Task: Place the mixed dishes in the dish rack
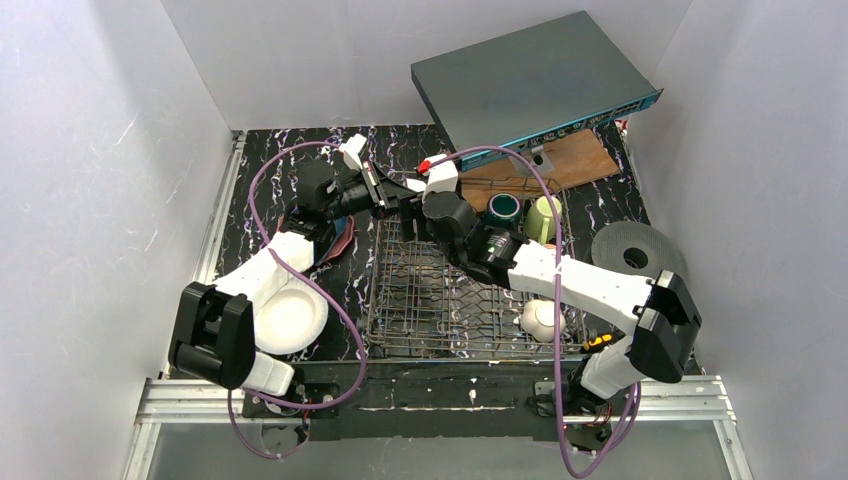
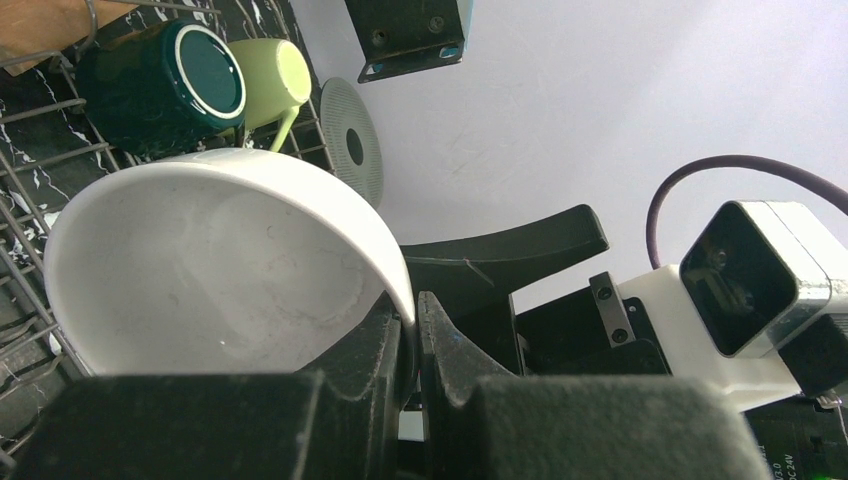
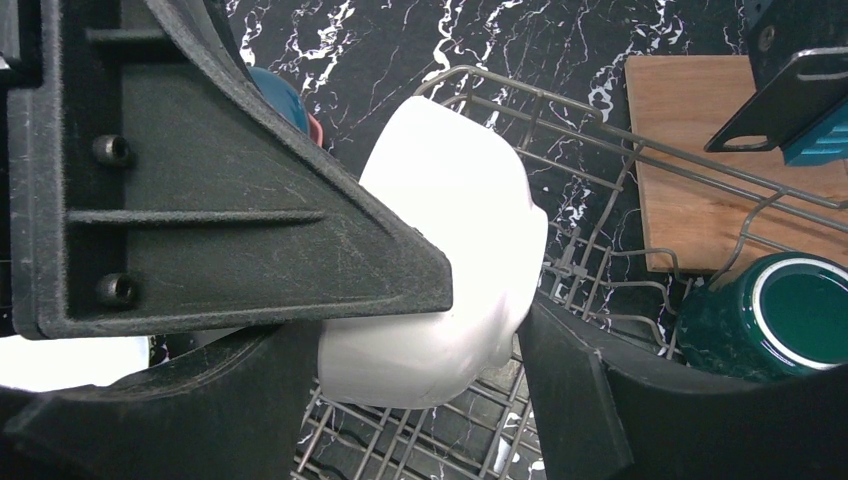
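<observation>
White bowl (image 2: 220, 270) is held in the air over the far left corner of the dish rack (image 1: 440, 300), upper centre of the top view, tipped on its side. Left hand (image 2: 414, 340) is clamped on its rim, one finger inside, one outside, a thin pinch. Right hand (image 3: 420, 330) straddles the bowl body with jaws spread wide. Its fingers (image 3: 575, 390) sit right against the wall, but can't tell if they press or just bracket it. Looks like a handover or a two-hand placement.

Handling:
- The bowl is glazed ceramic: rigid, smooth, likely slippery, and it chips if knocked on the wires.
- It looks moderately heavy for a rim pinch, so the bowl may swing about the left fingers.
- Best hold is on the rim, wall between the pads. A wide squeeze across the round outside risks it squirting out.
- Lower slowly and slot the rim between tines.

Already in the rack, upper right: dark teal mug (image 1: 504, 207) and light green mug (image 1: 541, 218), side by side. A white piece (image 1: 541, 318) sits at the rack's lower right.

Another white bowl (image 1: 290, 315) waits on the table (image 1: 270, 170) at lower left, partly under the left arm.
</observation>
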Robot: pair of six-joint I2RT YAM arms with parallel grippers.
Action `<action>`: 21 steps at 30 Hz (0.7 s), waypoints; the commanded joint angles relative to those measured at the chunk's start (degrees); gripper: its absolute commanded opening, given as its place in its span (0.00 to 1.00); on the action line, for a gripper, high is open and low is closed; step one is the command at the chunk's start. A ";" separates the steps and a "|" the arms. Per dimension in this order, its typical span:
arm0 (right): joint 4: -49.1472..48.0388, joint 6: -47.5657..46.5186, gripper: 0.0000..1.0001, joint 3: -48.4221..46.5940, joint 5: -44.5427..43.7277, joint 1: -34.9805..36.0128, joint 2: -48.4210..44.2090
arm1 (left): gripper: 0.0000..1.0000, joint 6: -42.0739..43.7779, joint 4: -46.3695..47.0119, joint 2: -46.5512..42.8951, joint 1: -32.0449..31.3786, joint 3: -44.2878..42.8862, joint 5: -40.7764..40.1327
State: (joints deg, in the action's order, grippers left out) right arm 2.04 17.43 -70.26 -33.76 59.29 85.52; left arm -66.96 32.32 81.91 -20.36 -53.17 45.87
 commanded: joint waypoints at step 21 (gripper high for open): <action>-10.74 -4.76 0.01 0.93 0.75 0.13 0.47 | 0.59 24.38 -32.95 -4.80 -0.82 -9.59 -10.07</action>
State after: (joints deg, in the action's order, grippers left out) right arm -1.61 15.11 -68.34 -33.71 59.37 85.86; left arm -51.99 12.69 81.06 -20.86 -59.11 41.65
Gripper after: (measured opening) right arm 0.668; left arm 0.529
